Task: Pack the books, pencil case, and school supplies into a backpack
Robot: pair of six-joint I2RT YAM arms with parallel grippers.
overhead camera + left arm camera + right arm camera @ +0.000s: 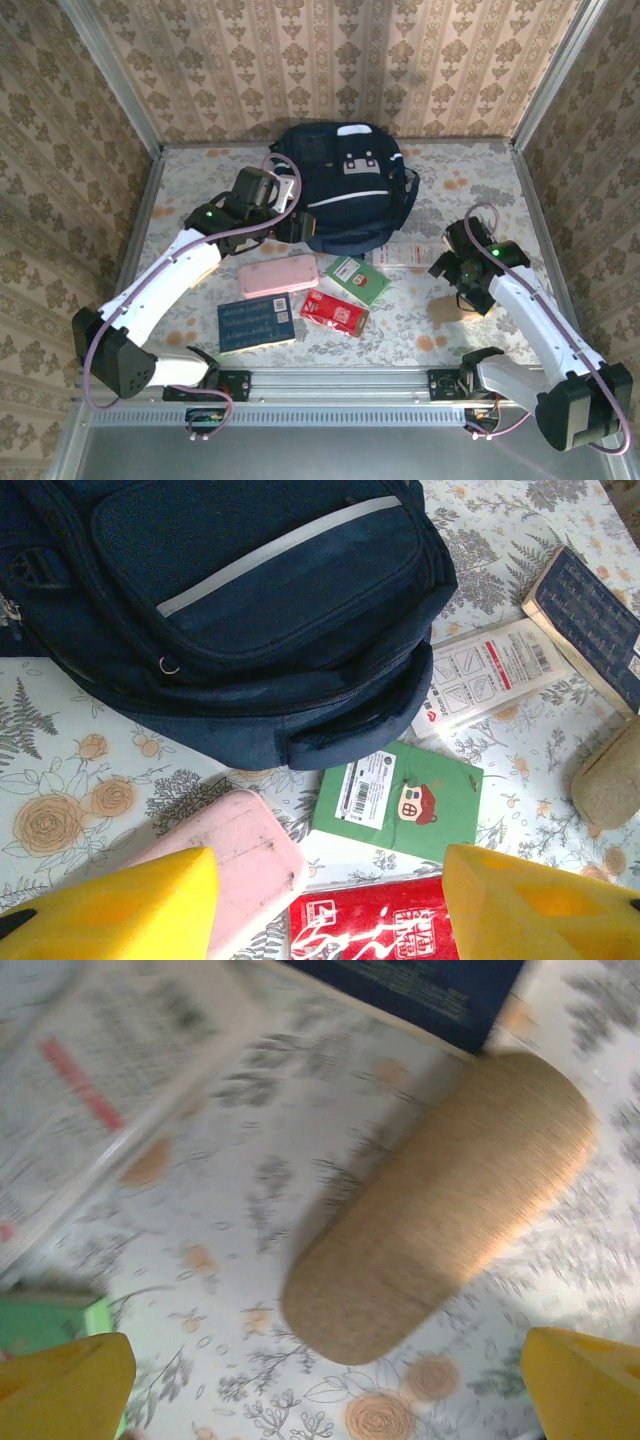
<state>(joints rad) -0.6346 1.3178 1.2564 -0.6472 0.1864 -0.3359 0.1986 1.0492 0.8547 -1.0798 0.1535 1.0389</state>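
At the left of the table (190,165), the left gripper (325,910) is being held low beside the near flank of the backpack (345,190). Its fingers (110,905) are being presented spread, with nothing pinched. Below them the pencil case (235,855) is lying flat, just beside the backpack's lower edge and apart from the blue book (257,323), which is lying nearer the arm bases.

The step in hand is being judged as a pick of the pencil case. For a sound pick, a grip across the pouch's short width, near its middle, is being recommended, so that the soft body is not being folded or left drooping. Whether the backpack's main compartment is standing open cannot be told. This is being flagged for checking before anything is carried over.

Toward the centre, the green pack (400,800), the red pack (365,925) and the white strip (490,675) are lying flat and close together, the red pack just beside the pencil case. Care is being advised that no finger is being brought down on that neighbour.

At the right, the right gripper (322,1385) is being held over a tan oblong case (440,1205), its fingers (585,1380) spread wide with nothing pinched. The right wrist view is blurred. The dark navy book (430,990) is lying at the case's far end, and whether they are touching cannot be told. Any grip there is being advised across the case's narrow width, clear of the book's edge.
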